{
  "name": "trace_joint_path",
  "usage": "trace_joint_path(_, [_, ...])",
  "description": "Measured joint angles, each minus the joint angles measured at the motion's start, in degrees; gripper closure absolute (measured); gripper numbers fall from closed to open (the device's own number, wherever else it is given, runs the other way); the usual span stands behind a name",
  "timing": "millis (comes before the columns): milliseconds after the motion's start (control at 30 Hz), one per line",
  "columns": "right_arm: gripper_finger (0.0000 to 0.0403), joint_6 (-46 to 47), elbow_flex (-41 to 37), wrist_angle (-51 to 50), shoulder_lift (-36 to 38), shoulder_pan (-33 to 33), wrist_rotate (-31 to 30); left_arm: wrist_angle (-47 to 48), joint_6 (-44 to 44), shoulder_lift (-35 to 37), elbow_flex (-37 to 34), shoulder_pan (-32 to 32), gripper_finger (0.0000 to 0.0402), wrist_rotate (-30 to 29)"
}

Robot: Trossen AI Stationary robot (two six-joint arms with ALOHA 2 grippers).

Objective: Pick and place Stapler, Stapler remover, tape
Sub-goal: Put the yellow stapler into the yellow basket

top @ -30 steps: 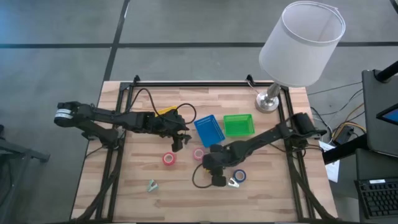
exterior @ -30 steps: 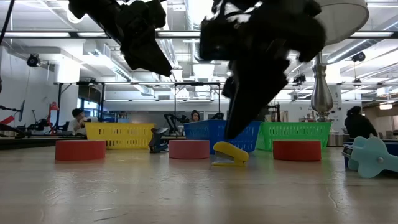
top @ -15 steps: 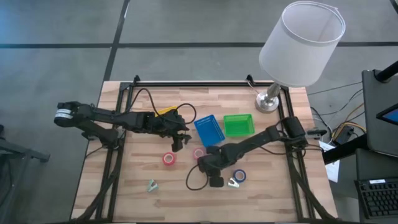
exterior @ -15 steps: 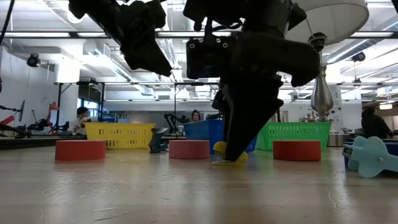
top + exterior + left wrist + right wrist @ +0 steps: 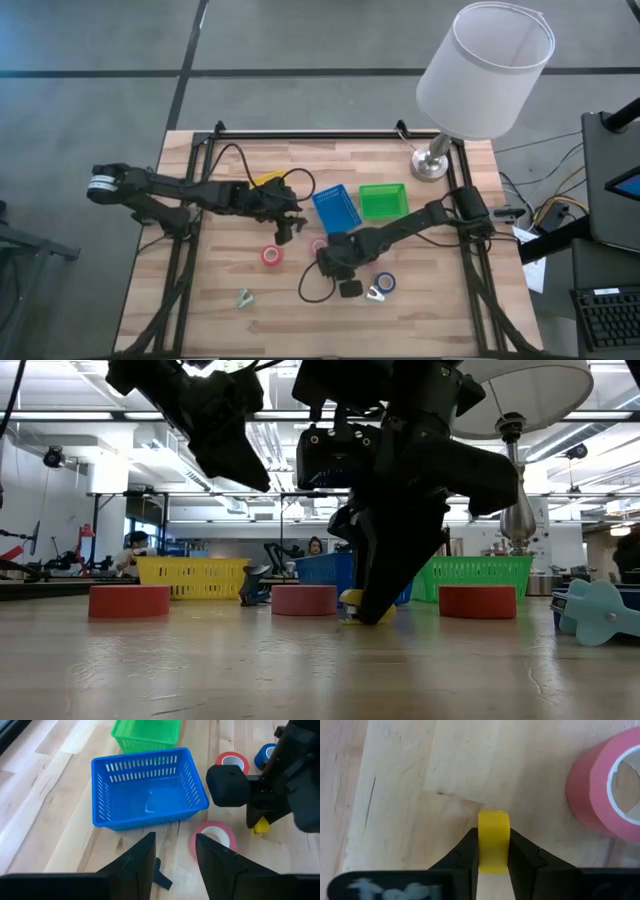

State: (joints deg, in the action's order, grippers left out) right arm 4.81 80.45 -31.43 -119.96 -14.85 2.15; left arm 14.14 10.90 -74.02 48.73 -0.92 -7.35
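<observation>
A small yellow stapler (image 5: pixel 494 827) lies on the wooden table between the pink tape roll (image 5: pixel 320 246) and the blue tape roll (image 5: pixel 385 284). My right gripper (image 5: pixel 335 265) stands over it, pointing steeply down and shut on it. One red tape roll (image 5: pixel 271 256) lies flat left of the pink one, and another (image 5: pixel 231 761) lies beside the blue roll. A pale blue stapler remover (image 5: pixel 377 293) rests next to the blue roll, and another (image 5: pixel 243 298) lies near the front left. My left gripper (image 5: pixel 175 860) hovers open above the table near the blue basket, holding nothing. My right gripper pinches the yellow stapler by its two long sides (image 5: pixel 482 845) between its two fingers (image 5: pixel 465 855). The fingers come from above, slanting down, and lie along the stapler. In the low view the stapler (image 5: pixel 348 600) rests on the table under the fingers.
Three small baskets stand at mid-table: blue (image 5: pixel 336 208), green (image 5: pixel 384 200), and yellow (image 5: pixel 268 180) partly under the left arm. A lamp with a white shade (image 5: pixel 485 70) stands at the far right corner. A black cable (image 5: pixel 312 290) loops on the table near the right gripper.
My right gripper has come down onto the yellow stapler, shifted a little toward the table's left edge, and rolled at the wrist. Its fingers now stand around the stapler, which has stayed on the table.
</observation>
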Motion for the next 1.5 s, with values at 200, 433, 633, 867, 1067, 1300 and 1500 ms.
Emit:
trace_joint_path(200, [0.0325, -1.0, 0.7, 0.1, 0.9, 0.0, -0.8, -1.1, 3.9, 0.0, -2.0, -0.2, 0.0263, 0.0])
trace_joint_path(433, [0.0331, -4.8, 0.7, 0.1, 6.1, 0.1, -3.7, -8.4, 5.9, 0.0, -7.0, -3.0, 0.0272, 1.1])
trace_joint_path(633, [0.0323, -11.2, 0.3, 4.3, 12.9, 0.7, -13.0, -19.8, 6.5, 0.0, -11.8, -7.0, 0.0275, 1.5])
trace_joint_path(867, [0.0329, -15.9, -1.1, 19.3, 16.2, 5.2, -15.2, -27.8, 2.4, 0.0, -15.1, -10.7, 0.0256, 0.9])
trace_joint_path(1067, [0.0320, -15.2, -1.4, 24.3, 13.8, 9.2, -5.8, -29.9, -1.1, 0.0, -16.2, -10.9, 0.0219, -8.6])
trace_joint_path(1300, [0.0329, -15.5, -1.5, 24.8, 12.0, 9.7, -5.0, -30.6, -3.9, -0.1, -16.2, -10.9, 0.0206, -11.4])
trace_joint_path(1500, [0.0317, -15.1, -1.5, 25.9, 12.0, 9.9, -5.8, -31.2, -3.9, 0.0, -16.2, -11.6, 0.0211, -9.0])
